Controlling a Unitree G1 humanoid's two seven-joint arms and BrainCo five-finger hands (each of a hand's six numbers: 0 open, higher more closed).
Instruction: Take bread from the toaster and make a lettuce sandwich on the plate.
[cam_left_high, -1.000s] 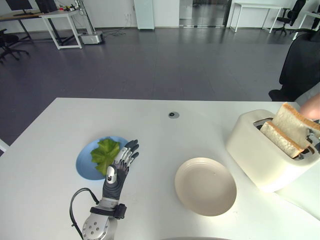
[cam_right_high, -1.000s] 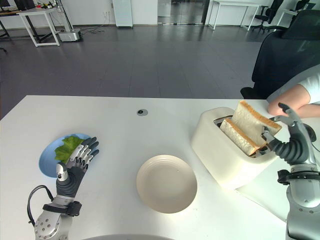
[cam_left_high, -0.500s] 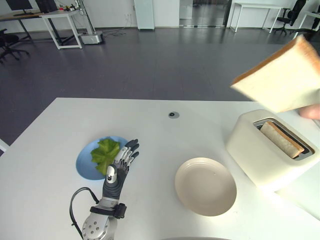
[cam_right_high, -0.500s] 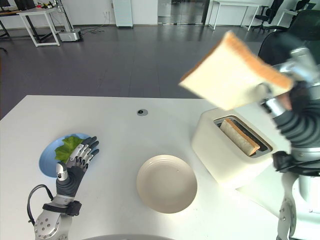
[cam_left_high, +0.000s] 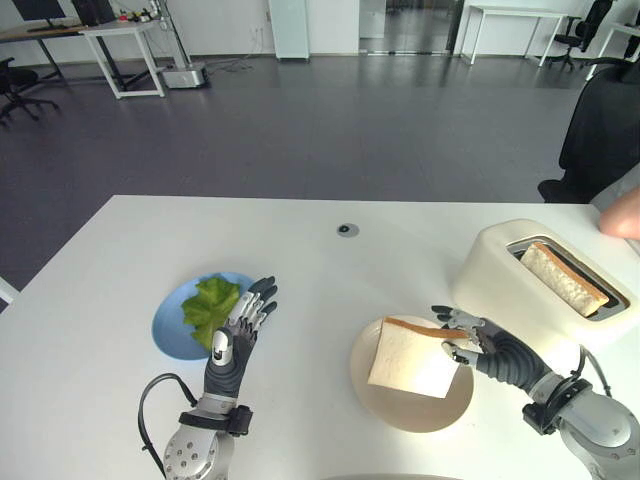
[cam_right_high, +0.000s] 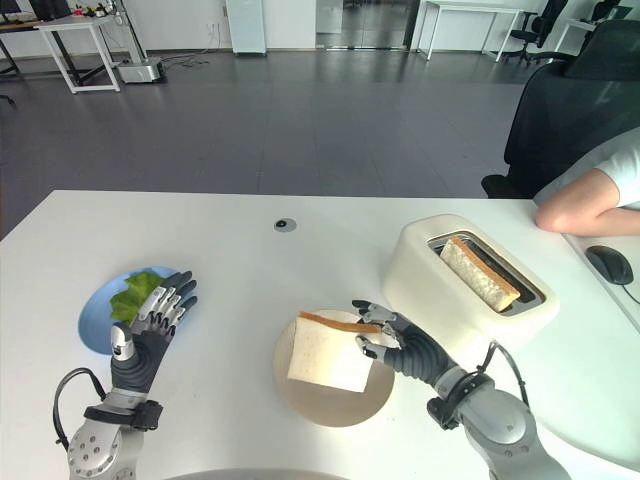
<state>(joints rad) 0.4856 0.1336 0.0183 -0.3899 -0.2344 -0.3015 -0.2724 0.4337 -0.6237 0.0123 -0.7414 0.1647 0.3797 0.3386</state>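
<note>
A white bread slice (cam_left_high: 410, 360) is tilted low over the cream plate (cam_left_high: 440, 415), and my right hand (cam_left_high: 490, 350) grips its right edge. A second slice (cam_left_high: 562, 280) stands in the near slot of the white toaster (cam_left_high: 510, 300) at the right. A green lettuce leaf (cam_left_high: 210, 305) lies on a blue plate (cam_left_high: 165, 330) at the left. My left hand (cam_left_high: 235, 340) is held above the table with its fingers straight, its fingertips at the blue plate's right rim, holding nothing.
A person's forearm (cam_right_high: 580, 210) rests on the table's far right corner, with a dark computer mouse (cam_right_high: 605, 263) near it. A small round grommet (cam_left_high: 347, 230) sits in the tabletop at the back centre. Bare table lies between the two plates.
My right hand pulled one slice up out of the toaster, swung it high, then brought it down left onto the cream plate. The left hand stayed still.
</note>
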